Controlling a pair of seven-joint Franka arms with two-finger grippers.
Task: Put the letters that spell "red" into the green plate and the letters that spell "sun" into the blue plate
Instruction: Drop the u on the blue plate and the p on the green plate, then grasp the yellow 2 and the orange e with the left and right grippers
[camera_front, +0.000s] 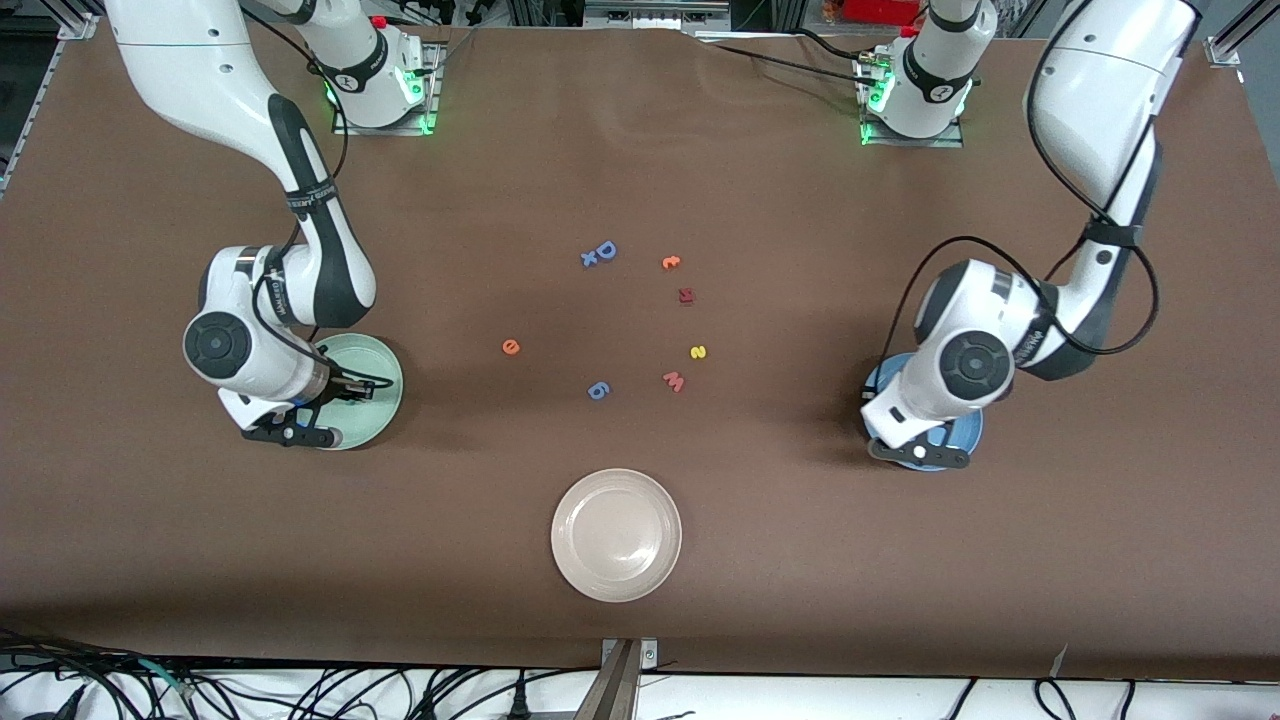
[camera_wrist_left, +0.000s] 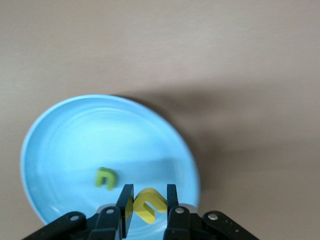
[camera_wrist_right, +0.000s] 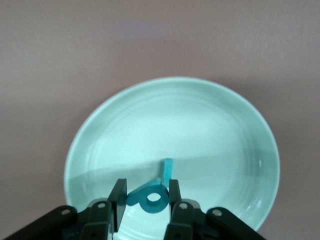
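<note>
My left gripper (camera_wrist_left: 149, 189) hangs low over the blue plate (camera_wrist_left: 100, 135), shut on the yellow u (camera_wrist_left: 150, 205). The green n (camera_wrist_left: 105, 178) lies in that plate. My right gripper (camera_wrist_right: 147, 184) is low over the green plate (camera_wrist_right: 175, 120), shut on the teal d (camera_wrist_right: 150, 196). A paler teal bar (camera_wrist_right: 167, 169) shows just past the d; I cannot tell if it is a separate letter. In the front view the orange e (camera_front: 511, 347) and yellow s (camera_front: 699, 351) lie on the table between the green plate (camera_front: 380, 385) and blue plate (camera_front: 965, 435).
A beige-white plate (camera_front: 616, 535) sits near the front camera. Loose on the mid-table are a pink w (camera_front: 674, 381), a blue 6 (camera_front: 598, 390), a blue D with an x (camera_front: 600, 252), an orange letter (camera_front: 671, 262) and a dark red one (camera_front: 686, 295).
</note>
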